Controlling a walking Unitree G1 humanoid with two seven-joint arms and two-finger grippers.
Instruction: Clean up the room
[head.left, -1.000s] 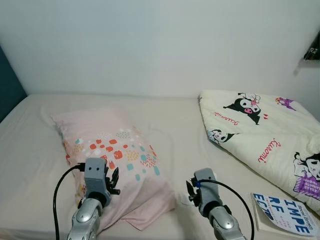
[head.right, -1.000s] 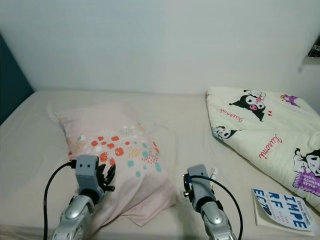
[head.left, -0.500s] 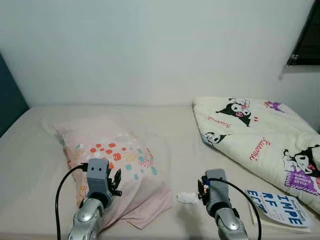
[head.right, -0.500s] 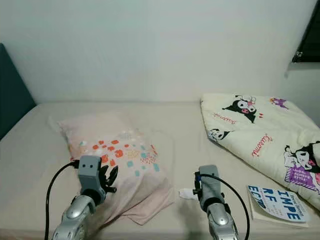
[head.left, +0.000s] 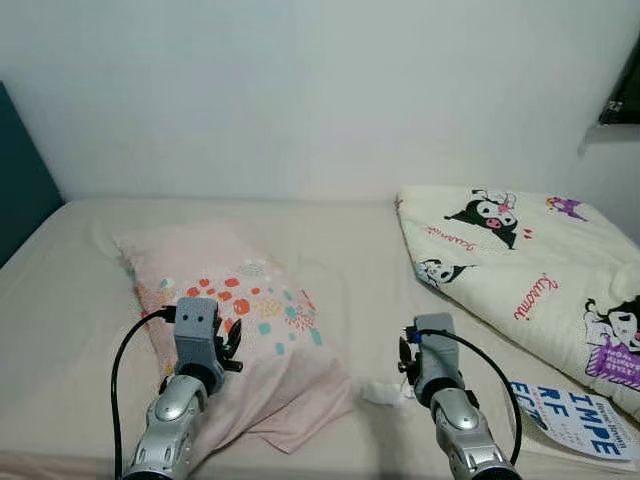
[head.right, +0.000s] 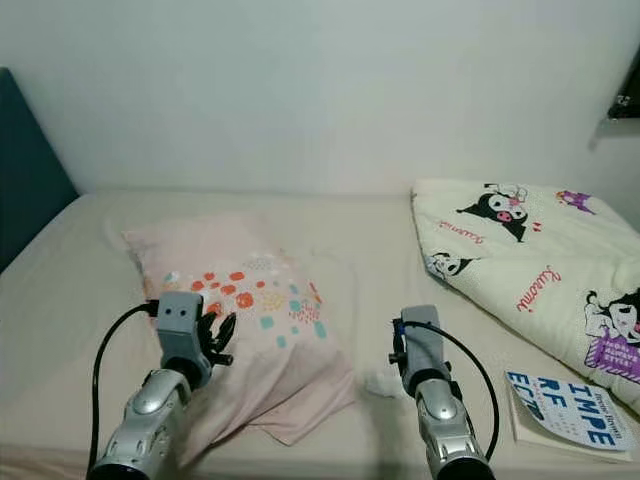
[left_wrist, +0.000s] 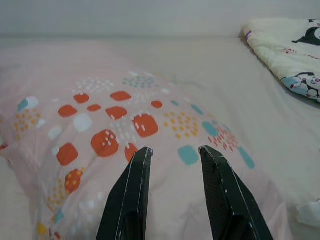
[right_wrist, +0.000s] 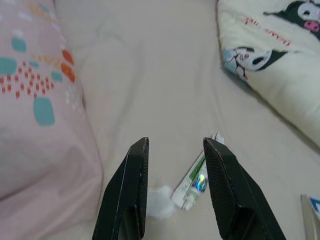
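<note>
The right gripper (right_wrist: 173, 142) hovers with fingers apart over a small tube (right_wrist: 196, 176) and a white wad (right_wrist: 160, 195) on the bed (head.left: 350, 240). At nine o'clock, the left gripper (left_wrist: 174, 149), also spread, hangs above the pillow (head.left: 235, 300).

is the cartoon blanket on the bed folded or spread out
Folded. The blanket lies bunched at the right side of the bed, its rounded doubled edge facing the pillow, leaving bare sheet between them.
</note>
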